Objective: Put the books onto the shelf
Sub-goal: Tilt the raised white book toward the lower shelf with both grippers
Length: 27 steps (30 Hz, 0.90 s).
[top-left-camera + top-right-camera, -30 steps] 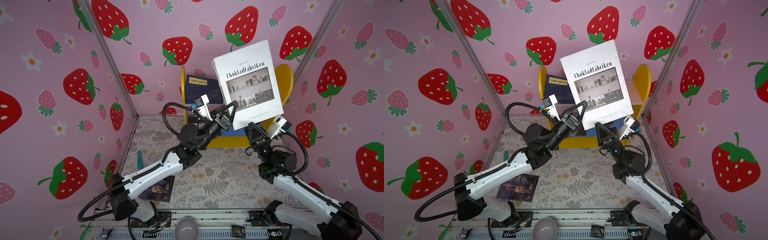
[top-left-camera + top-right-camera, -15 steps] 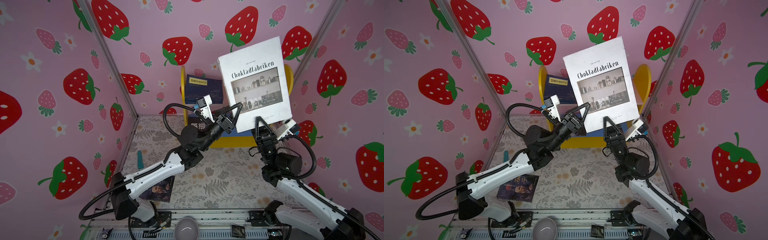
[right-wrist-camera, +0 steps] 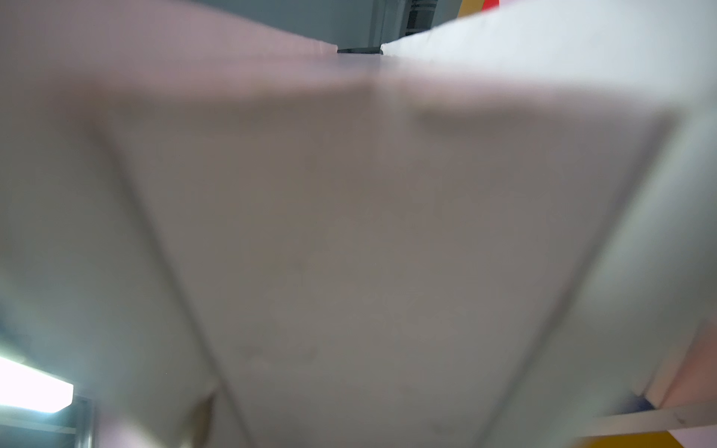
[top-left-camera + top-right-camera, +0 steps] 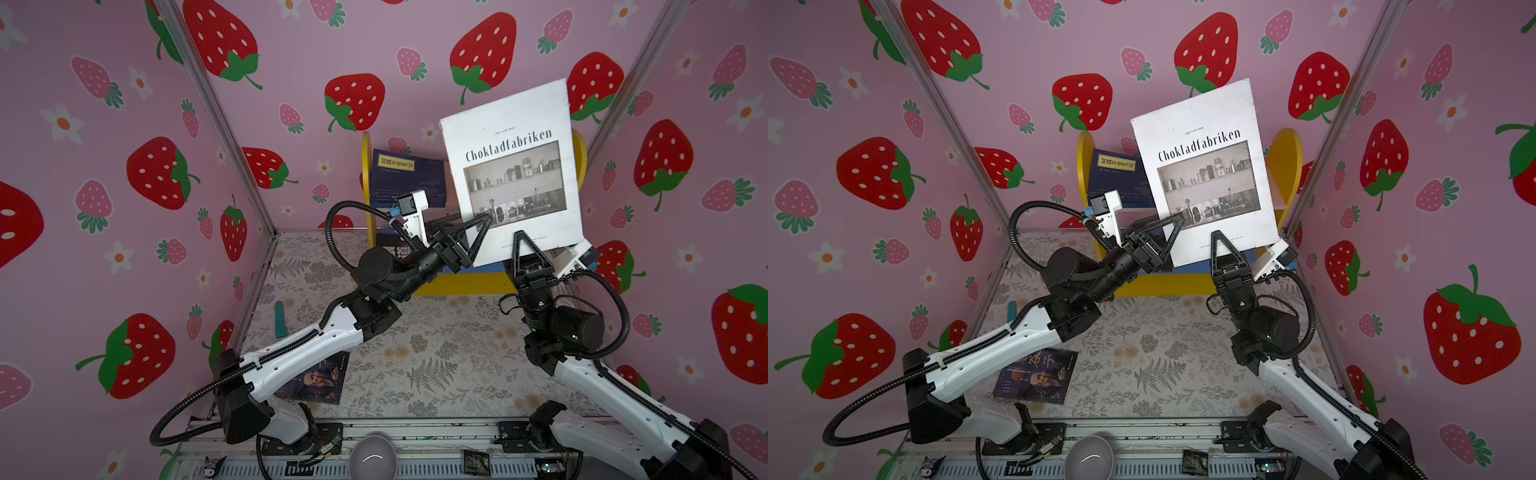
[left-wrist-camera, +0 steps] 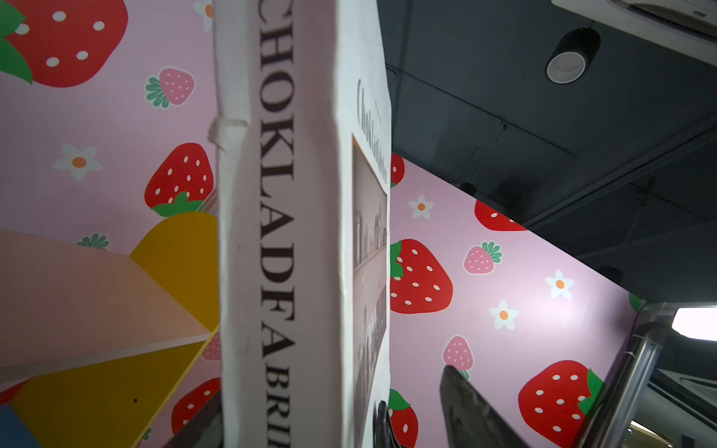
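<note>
Near the yellow-sided shelf (image 4: 366,174), your right claw (image 4: 524,246) grips the thick white book (image 4: 510,120) upright by its bottom edge; left claw (image 4: 478,232) gapes around its spine.

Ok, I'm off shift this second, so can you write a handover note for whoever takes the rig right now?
Left gripper: open, jaws straddling the lower spine corner of the white Chokladfabriken book, one finger clear of its cover.
Right gripper: looks clamped on that book's bottom edge, holding it upright in the air in front of the shelf.
Done: navy books lie flat on the upper board.
Left: shelve the white book, then the portrait book lying flat on the table.
</note>
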Motion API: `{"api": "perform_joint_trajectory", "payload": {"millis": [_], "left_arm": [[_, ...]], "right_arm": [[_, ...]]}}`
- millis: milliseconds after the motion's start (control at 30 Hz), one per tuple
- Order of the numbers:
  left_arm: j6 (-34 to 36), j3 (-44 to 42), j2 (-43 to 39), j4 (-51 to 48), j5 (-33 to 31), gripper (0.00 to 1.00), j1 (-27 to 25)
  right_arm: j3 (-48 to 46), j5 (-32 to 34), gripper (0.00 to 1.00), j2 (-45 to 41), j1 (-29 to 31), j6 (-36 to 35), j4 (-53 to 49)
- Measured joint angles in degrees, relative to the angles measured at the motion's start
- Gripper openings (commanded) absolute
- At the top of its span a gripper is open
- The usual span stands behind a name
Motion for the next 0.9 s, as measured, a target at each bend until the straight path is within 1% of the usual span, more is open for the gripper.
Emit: {"api": "perform_joint_trajectory", "payload": {"millis": [100,200,267,300,400,533,600,667,767,900], "left_arm": [[2.86,-0.02,-3.61,-7.15,-0.92,0.94,0.70],[6.67,2.08,-9.11,-20.09,-3.48,0.98,2.32],[9.18,6.05,-12.57,-30.21,-4.13,0.99,5.49],[9.99,7.54,-13.81,-33.66,-3.85,1.00,7.19],[12.61,11.56,-18.40,-44.41,-1.62,0.99,14.82],[15.21,15.65,-20.96,-54.47,6.82,0.99,22.56],[15.54,16.48,-20.94,-56.35,11.67,0.99,26.14],[14.56,16.39,-20.11,-56.85,18.29,0.99,29.57],[12.02,15.39,-17.84,-54.55,26.91,0.99,31.71],[8.50,12.24,-14.56,-49.99,35.85,0.99,32.00]], "right_arm": [[0.02,-0.96,0.38,-3.48,-3.21,-0.31,-5.11],[1.25,-3.30,0.38,-8.17,-7.85,-1.07,-12.55],[5.09,-6.67,0.37,-10.25,-10.93,-2.38,-19.89],[7.78,-8.63,0.36,-10.69,-12.09,-3.21,-23.69],[16.61,-16.85,0.34,-10.91,-13.66,-5.55,-34.21],[22.82,-29.27,0.33,-10.64,-13.90,-5.88,-42.27],[24.59,-33.18,0.34,-10.43,-13.94,-5.88,-45.40],[25.90,-36.09,0.34,-10.05,-13.99,-5.97,-48.30],[27.32,-38.97,0.34,-9.11,-13.99,-5.92,-51.10],[28.13,-41.09,0.34,-7.93,-13.99,-5.64,-52.96]]}}
